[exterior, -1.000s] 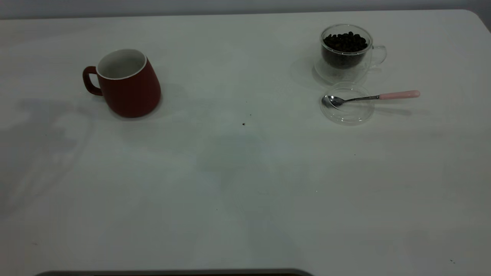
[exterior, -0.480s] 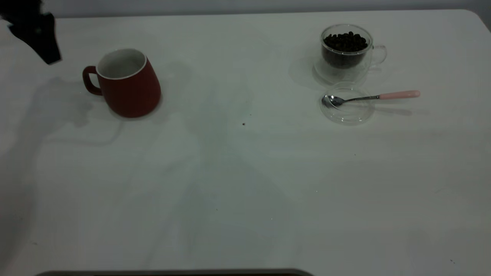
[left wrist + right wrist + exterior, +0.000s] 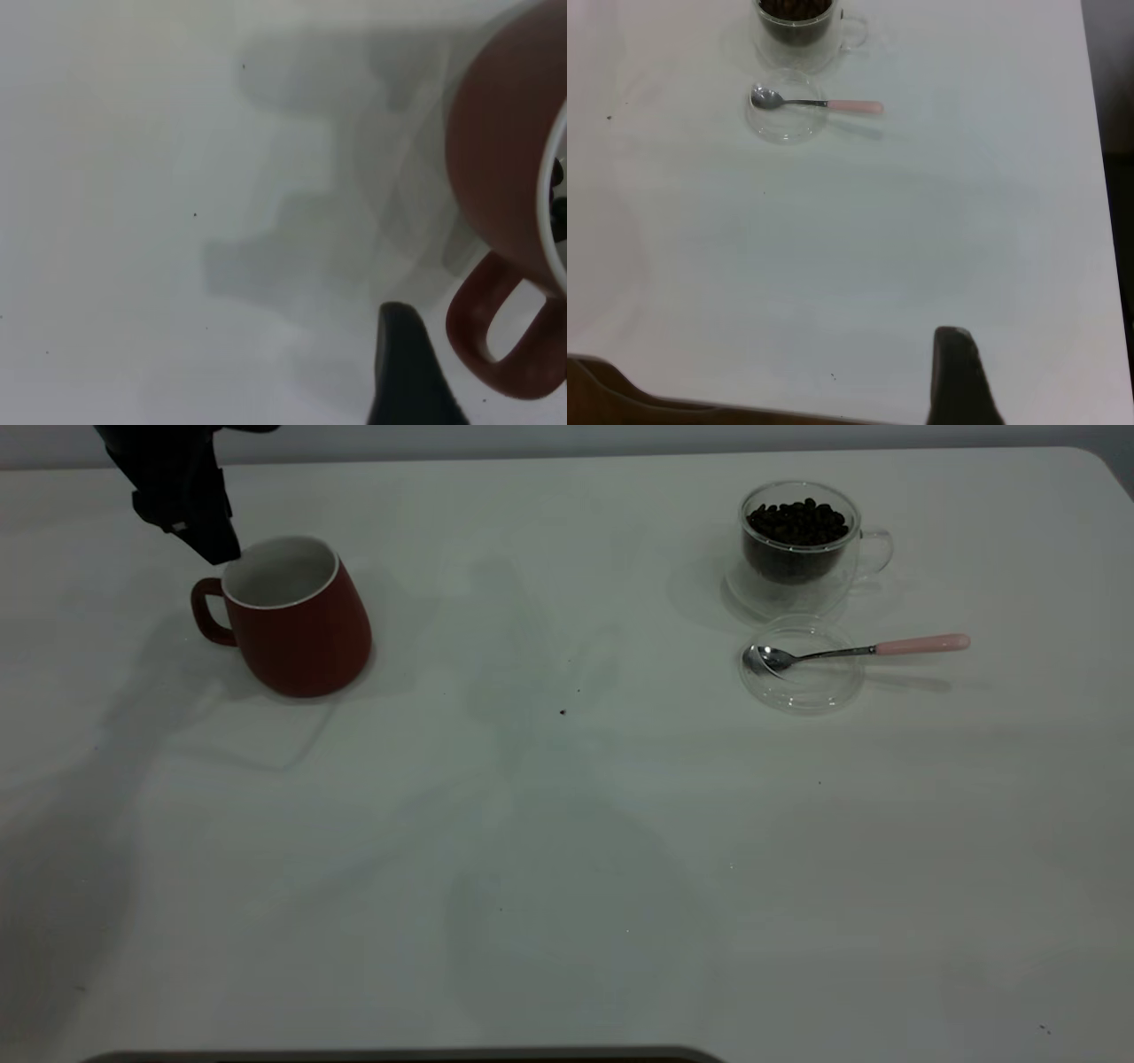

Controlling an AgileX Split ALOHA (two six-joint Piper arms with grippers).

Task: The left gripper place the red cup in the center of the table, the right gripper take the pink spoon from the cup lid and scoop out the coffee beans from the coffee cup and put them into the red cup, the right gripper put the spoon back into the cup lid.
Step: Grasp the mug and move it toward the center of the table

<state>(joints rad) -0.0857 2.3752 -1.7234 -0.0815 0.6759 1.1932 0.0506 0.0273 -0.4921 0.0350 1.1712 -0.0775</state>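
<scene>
Left gripper [image 3: 208, 536] hanging above the far-left part of the table [image 3: 549, 850], dark fingertips [image 3: 215, 549] just beside the rim of the red cup [image 3: 297, 624], on its handle side. Fingers spread, only one finger [image 3: 403, 372] showing in the left wrist view, near the cup's loop handle. Red cup upright on the table, untouched. Far off to the other side of those fingers: coffee cup [image 3: 802, 545] full of coffee beans [image 3: 797, 521], cup lid [image 3: 802, 666] just in front, pink spoon [image 3: 855, 650] lying across the lid, handle sticking out past its rim. Right gripper [image 3: 957, 381] held high, well apart from lid and spoon; fingers open.
</scene>
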